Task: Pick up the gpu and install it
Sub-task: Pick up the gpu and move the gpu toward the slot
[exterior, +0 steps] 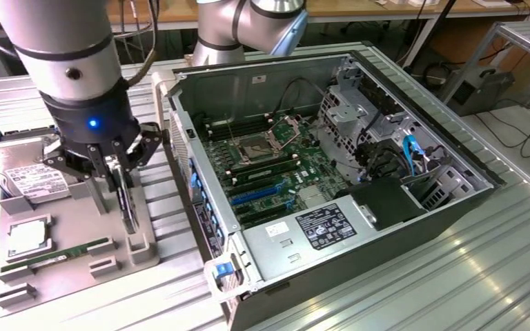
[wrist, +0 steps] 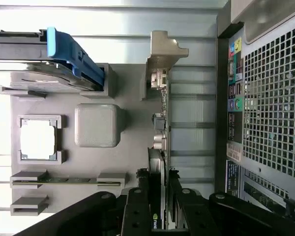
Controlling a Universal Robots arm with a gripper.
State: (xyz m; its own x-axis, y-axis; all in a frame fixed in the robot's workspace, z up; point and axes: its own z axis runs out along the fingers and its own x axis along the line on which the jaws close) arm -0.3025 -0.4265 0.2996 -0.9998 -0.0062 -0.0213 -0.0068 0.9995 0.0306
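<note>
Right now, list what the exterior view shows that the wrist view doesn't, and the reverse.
Exterior view adds: the motherboard inside the open case, a labelled metal housing and blue cables. Wrist view adds: the case's rear port panel and vent grille, seen from outside. Both: the claw closed on the upright gpu, the grey tray, the processor and the memory stick.

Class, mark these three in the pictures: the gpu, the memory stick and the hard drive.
gpu [exterior: 128,204]: exterior view, middle of its black body.
memory stick [exterior: 58,256]: exterior view, middle of the green strip.
hard drive [exterior: 33,181]: exterior view, on its white label.
</note>
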